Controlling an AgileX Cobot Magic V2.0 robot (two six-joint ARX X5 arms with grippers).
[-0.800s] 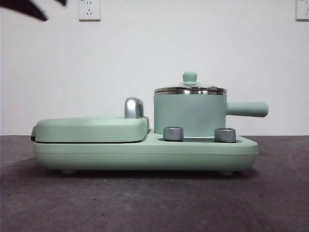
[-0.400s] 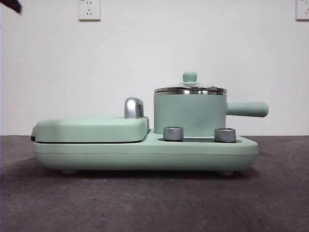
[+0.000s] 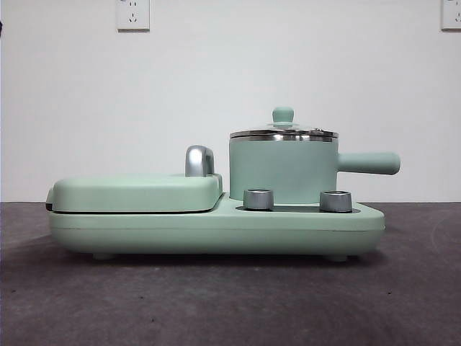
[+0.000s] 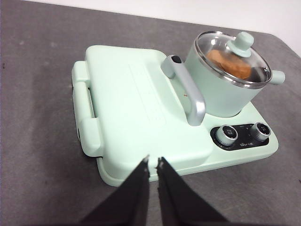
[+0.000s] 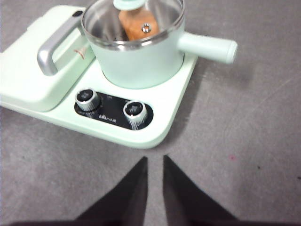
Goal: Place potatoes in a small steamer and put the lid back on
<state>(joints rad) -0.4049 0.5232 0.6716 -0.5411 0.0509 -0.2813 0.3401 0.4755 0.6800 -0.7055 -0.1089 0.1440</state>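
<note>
From the front, the mint-green small steamer (image 3: 283, 170) stands on the right half of a mint-green cooking base (image 3: 216, 227), its straight side handle pointing right, and the glass lid (image 3: 283, 132) sits level on its steel rim with the small green knob on top. Two steel dials (image 3: 258, 200) stand in front of the pot, the flat griddle cover (image 3: 135, 192) lies closed on the left half with a steel handle (image 3: 199, 161) rising behind it, and no gripper shows in this view. In the left wrist view, the left gripper (image 4: 153, 165) hovers over the near edge of the griddle cover (image 4: 136, 108), holding nothing, its jaws nearly together with only a thin slit between the tips; the orange-brown potato (image 4: 229, 64) is visible through the lid (image 4: 233, 59), inside the steamer (image 4: 223, 87). In the right wrist view, the right gripper (image 5: 154, 162) hangs over the grey table (image 5: 244, 141) just off the corner of the base (image 5: 155, 127), empty, its jaws likewise close with a narrow gap; the potato (image 5: 136, 24) lies inside the steamer (image 5: 138, 61) under the lid (image 5: 134, 21).
</note>
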